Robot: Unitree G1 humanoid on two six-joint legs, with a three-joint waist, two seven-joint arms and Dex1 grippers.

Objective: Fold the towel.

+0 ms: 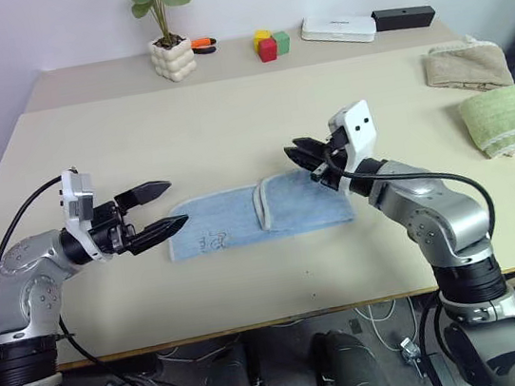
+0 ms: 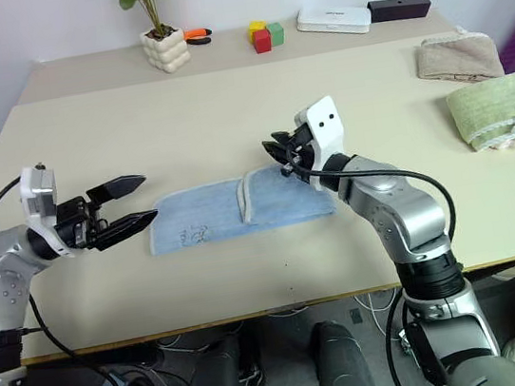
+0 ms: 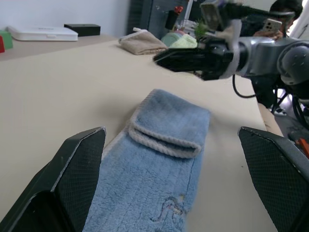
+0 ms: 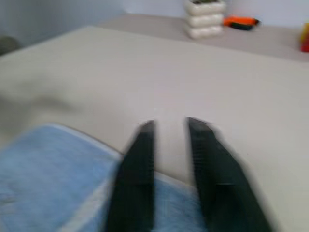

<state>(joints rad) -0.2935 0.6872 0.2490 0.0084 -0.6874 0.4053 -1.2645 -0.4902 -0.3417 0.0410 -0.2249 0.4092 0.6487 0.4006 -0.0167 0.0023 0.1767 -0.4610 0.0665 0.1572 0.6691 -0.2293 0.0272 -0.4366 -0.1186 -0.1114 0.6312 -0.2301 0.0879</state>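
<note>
towel point(image 1: 259, 215) flat on the table point(image 1: 227, 111), a narrow strip — right end already folded over the middle, left end with the print still single. right gripper point(image 1: 302, 158) above the folded end, fingers together, empty. left gripper point(image 1: 166, 208) just off the left end, fingers apart — last fold probably left.

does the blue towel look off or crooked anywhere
Slightly. The towel lies flat on the table, but its right end is folded over only partway, leaving a raised trimmed edge across the middle and the printed left part a single layer. Nothing looks spilled or damaged. Neither the left gripper nor the right gripper holds it.
</note>
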